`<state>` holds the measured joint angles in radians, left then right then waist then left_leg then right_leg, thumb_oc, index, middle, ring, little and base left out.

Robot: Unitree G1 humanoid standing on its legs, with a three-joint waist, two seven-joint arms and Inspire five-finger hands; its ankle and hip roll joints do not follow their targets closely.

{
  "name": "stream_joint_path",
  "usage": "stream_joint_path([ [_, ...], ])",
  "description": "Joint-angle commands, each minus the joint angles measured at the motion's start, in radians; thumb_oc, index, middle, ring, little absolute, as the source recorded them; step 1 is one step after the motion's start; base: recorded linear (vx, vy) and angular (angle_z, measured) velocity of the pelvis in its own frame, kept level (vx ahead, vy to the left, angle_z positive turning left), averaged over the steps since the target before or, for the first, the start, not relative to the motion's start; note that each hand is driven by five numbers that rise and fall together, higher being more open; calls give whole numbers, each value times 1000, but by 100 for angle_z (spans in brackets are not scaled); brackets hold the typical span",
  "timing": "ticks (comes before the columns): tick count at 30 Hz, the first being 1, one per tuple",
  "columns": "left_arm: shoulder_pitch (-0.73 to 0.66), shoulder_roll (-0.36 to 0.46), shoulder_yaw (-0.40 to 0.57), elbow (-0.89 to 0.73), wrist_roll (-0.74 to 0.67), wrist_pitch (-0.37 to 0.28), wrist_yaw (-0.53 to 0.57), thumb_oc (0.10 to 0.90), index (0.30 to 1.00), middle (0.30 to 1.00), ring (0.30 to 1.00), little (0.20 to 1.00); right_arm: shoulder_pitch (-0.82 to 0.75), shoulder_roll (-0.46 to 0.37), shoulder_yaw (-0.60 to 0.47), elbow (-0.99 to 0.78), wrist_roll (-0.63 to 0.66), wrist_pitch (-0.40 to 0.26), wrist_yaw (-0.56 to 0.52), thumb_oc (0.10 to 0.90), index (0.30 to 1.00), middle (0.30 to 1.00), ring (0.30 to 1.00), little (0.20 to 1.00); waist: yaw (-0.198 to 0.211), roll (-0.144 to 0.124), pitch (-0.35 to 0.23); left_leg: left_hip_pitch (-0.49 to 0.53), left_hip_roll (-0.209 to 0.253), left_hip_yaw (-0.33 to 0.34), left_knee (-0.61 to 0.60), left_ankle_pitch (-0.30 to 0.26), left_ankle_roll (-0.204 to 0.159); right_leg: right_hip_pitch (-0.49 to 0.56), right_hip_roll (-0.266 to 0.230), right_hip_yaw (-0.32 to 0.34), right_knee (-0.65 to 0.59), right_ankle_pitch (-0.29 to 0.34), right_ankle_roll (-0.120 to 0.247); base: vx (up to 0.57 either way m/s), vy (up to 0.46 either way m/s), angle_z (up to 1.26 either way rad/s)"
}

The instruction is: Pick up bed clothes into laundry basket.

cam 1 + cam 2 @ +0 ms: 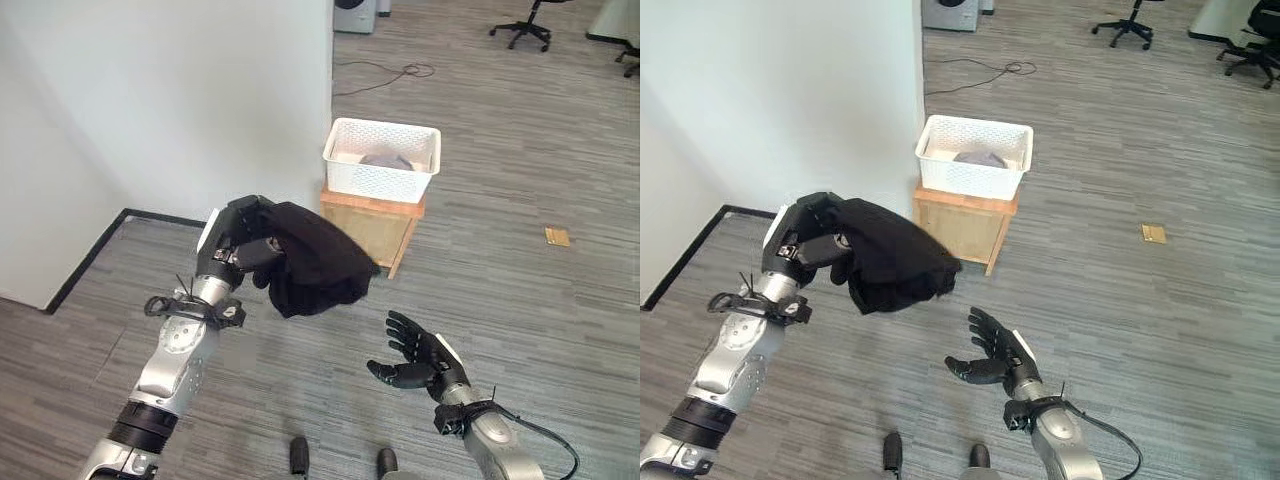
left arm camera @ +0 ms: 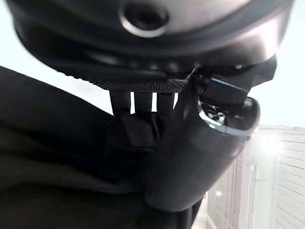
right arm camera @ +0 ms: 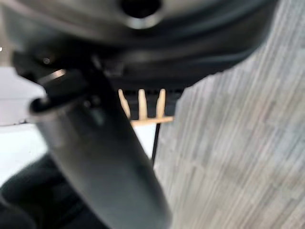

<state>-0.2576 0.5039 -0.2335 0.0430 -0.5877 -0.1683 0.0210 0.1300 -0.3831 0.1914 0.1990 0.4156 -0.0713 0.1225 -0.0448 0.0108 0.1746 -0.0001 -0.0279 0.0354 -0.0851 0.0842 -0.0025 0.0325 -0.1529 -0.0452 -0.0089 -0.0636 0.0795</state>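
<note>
The left hand [image 1: 243, 248] had its fingers curled tight round the black cloth [image 1: 318, 262], held up in the air. The right hand [image 1: 415, 357] was open and empty. The white basket [image 1: 381, 160] sat well ahead, so the cloth should go right over the rim before letting go

The grey wood-patterned floor [image 1: 520, 300] carried a small wooden crate [image 1: 372, 230] beside the white wall's corner — a white laundry basket [image 1: 380, 160] sat on top of it, with a grey garment [image 1: 385, 160] inside. Farther off on the floor lay a looping cable [image 1: 385, 72], a small brass plate [image 1: 557, 236] and 2 office chairs [image 1: 522, 25] — well apart from the crate.
</note>
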Motion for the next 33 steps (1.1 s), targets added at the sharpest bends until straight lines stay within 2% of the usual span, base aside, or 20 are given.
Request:
stream_joint_path([
  [1,-183,-14,49,-69,-19,-98,-10,400,300,300,300,300,-83,-21,-10,-109,29,-69,-3,800,900,900,900,900,20,-32,-88,1,27,-10,127,-166,16,-19,40,15,16,16,40,81,80,-26],
  [4,-212,-12,33,-61,-29,-97,-3,400,300,300,300,300,-99,-18,-4,-109,33,-72,-8,800,900,900,900,900,16,-26,-80,-1,21,-5,128,-172,29,-52,38,29,77,-2,48,42,92,-18],
  [6,-228,-16,21,-56,-37,-97,4,400,300,300,300,300,-117,-19,11,-113,20,-75,-10,800,900,900,900,900,18,-17,-55,-5,19,1,135,-177,50,-131,38,32,228,-13,64,-39,86,-11],
  [8,-237,-13,17,-44,-48,-99,7,400,300,300,300,300,-135,-24,28,-124,-16,-77,-13,800,900,900,900,900,7,-8,-21,10,23,15,133,-178,63,-208,34,43,393,28,97,-25,64,-26],
  [10,-249,11,16,-35,-56,-97,-9,400,300,300,300,300,-131,-44,27,-155,-51,-78,-5,800,900,900,900,900,-18,3,11,35,37,11,128,-182,59,-272,41,67,483,50,98,80,-3,-27],
  [11,-250,17,20,-36,-59,-100,-12,400,300,300,300,300,-126,-46,20,-161,-51,-74,-4,800,900,900,900,900,-22,4,16,46,37,12,125,-186,57,-284,31,64,470,51,96,157,-69,-13],
  [14,-241,43,40,-55,-59,-108,-16,400,300,300,300,300,-135,-53,-12,-144,-48,-85,-15,800,900,900,900,900,-22,9,17,72,61,22,101,-208,25,-311,-71,37,276,73,100,200,-143,-2],
  [15,-241,42,40,-55,-59,-108,-16,400,300,300,300,300,-135,-54,-12,-143,-48,-85,-15,800,900,900,900,900,-23,12,18,76,63,21,100,-210,25,-304,-69,34,270,75,101,372,-228,-17],
  [16,-218,56,57,-73,-66,-109,-29,400,300,300,300,300,-142,-65,-29,-135,-65,-86,-23,800,900,900,900,900,-24,7,21,119,82,28,89,-235,0,-317,-117,-1,144,128,115,405,-221,-19],
  [18,-208,73,75,-75,-62,-110,-36,400,300,300,300,300,-153,-74,-42,-139,-72,-87,-25,800,900,900,900,900,-24,-11,8,165,98,43,89,-263,-18,-322,-135,-61,77,174,136,560,-353,-19],
  [20,-219,89,81,-67,-74,-109,-37,400,300,300,300,300,-156,-82,-45,-145,-58,-80,-15,800,900,900,900,900,-35,-18,-15,198,129,39,102,-277,-41,-313,-125,-78,87,188,138,452,-314,-33],
  [22,-232,88,79,-56,-77,-107,-33,400,300,300,300,300,-154,-82,-38,-151,-52,-80,-11,800,900,900,900,900,-40,-17,-29,208,156,28,120,-263,-53,-311,-113,-80,109,173,129,298,-211,18],
  [23,-240,71,70,-46,-103,-112,-39,400,300,300,300,300,-155,-93,-34,-152,-40,-84,-2,800,900,900,900,900,-62,1,-43,216,215,7,198,-196,-82,-304,-73,-80,188,139,102,426,-321,20],
  [25,-240,58,69,-29,-108,-110,-35,400,300,300,300,300,-167,-106,-8,-147,-5,-78,7,800,900,900,900,900,-66,7,-53,151,260,-15,411,-27,-88,-259,-31,-108,197,91,43,453,-473,4],
  [26,-242,59,67,-28,-111,-108,-33,400,300,300,300,300,-176,-114,3,-145,9,-80,1,800,900,900,900,900,-61,-7,-44,88,272,-23,536,41,-82,-225,-15,-119,180,81,13,317,-550,15],
  [27,-246,59,68,-28,-120,-105,-34,400,300,300,300,300,-179,-120,8,-146,29,-82,1,800,900,900,900,900,-49,-31,-30,21,272,-26,670,69,-72,-192,-8,-129,160,71,-17,173,-382,11],
  [28,-247,60,67,-28,-120,-105,-35,400,300,300,300,300,-180,-119,8,-145,29,-82,1,800,900,900,900,900,-54,-33,-35,11,269,-32,672,72,-72,-194,-11,-134,156,75,-17,266,-524,0],
  [29,-258,65,66,-34,-130,-103,-37,400,300,300,300,300,-187,-136,16,-147,42,-80,-2,800,900,900,900,900,-14,-65,-3,-81,229,-44,829,37,-63,-135,11,-128,123,45,-49,257,-398,-6],
  [32,-280,59,52,-22,-146,-102,-37,400,300,300,300,300,-189,-155,6,-151,31,-73,-9,800,900,900,900,900,13,-69,6,-225,189,3,809,-29,-66,-50,16,-125,83,19,-36,334,-272,-7],
  [33,-281,59,51,-21,-146,-102,-37,400,300,300,300,300,-189,-155,6,-151,32,-72,-9,800,900,900,900,900,12,-71,4,-227,186,3,806,-26,-65,-53,14,-126,81,21,-36,401,-110,0],
])
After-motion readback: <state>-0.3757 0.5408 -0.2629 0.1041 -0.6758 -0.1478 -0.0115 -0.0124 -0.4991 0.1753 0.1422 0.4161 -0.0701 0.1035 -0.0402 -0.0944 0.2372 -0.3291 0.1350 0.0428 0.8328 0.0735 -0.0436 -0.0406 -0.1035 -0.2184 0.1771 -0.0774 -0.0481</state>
